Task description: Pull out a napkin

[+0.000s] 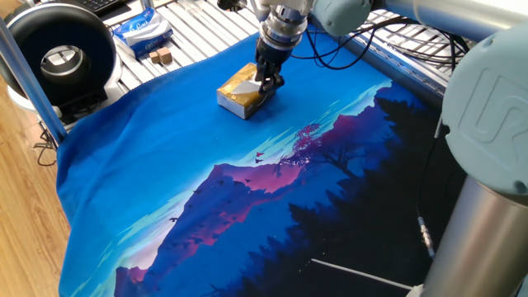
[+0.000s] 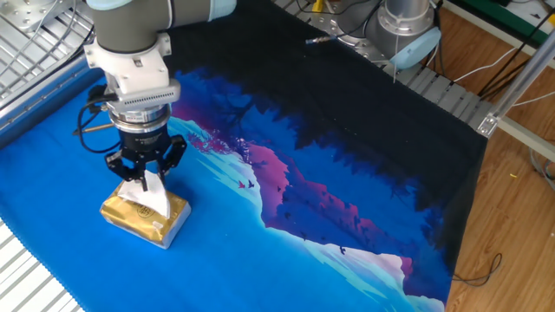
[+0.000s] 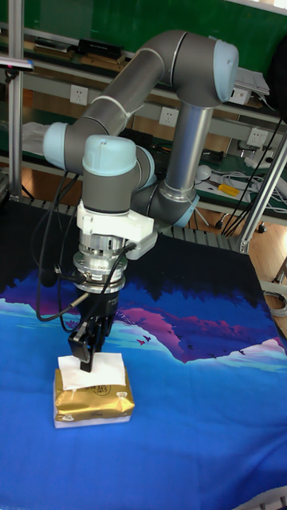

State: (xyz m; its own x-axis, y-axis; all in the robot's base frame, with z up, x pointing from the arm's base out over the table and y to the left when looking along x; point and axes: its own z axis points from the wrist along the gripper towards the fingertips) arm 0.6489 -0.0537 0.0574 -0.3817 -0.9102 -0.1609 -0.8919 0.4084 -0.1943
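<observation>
Blue cloth (image 2: 286,260); gripper (image 2: 144,178) still open at napkin (image 2: 156,196) rising from yellow pack (image 2: 144,220).

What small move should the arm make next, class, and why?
Probably stay low and close the fingers. The gripper appears still open at the thin white napkin that stands up from the golden-yellow rectangular tissue pack, so closing should grip the sheet.

No legible txt in any view. Gold tissue pack (image 3: 93,395) has a round emblem on its front, too small/blurry to read. Blue-white packet (image 1: 142,30) shows white print, unreadable. Arm joint caps (image 1: 503,107): embossed mark, cropped, can't make out.
</observation>
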